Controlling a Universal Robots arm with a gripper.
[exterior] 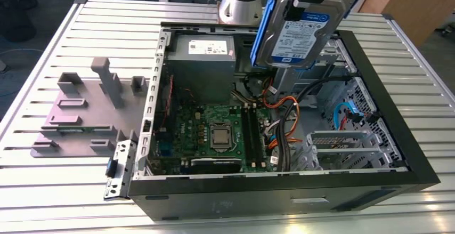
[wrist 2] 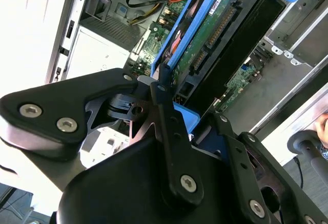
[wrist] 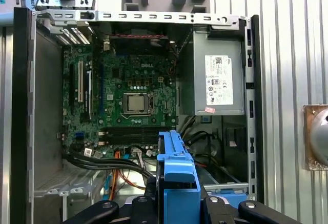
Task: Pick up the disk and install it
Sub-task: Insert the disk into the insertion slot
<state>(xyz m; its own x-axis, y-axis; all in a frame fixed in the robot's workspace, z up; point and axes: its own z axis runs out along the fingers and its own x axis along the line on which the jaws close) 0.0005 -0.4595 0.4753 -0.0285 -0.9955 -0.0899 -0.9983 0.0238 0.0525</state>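
Note:
The disk (exterior: 302,29) is a silver-grey drive with a white-and-blue label and blue carrier rails. It hangs tilted, on edge, above the far right part of the open computer case (exterior: 398,154). My gripper (exterior: 310,2) is shut on its upper end. In the second wrist view the disk (wrist 2: 210,44) shows its green circuit-board side, and the black fingers (wrist 2: 169,126) clamp the blue carrier. In the first wrist view the blue carrier (wrist: 177,178) juts out from between the gripper (wrist: 179,208) fingers, over the case's cables.
Inside the case lie a green motherboard (exterior: 213,130), a grey power-supply box (exterior: 202,53), orange and black cables (exterior: 281,111) and a metal cage (exterior: 344,148). A grey plastic stand (exterior: 85,106) with upright posts sits on the slatted table (exterior: 42,191) at the exterior view's left.

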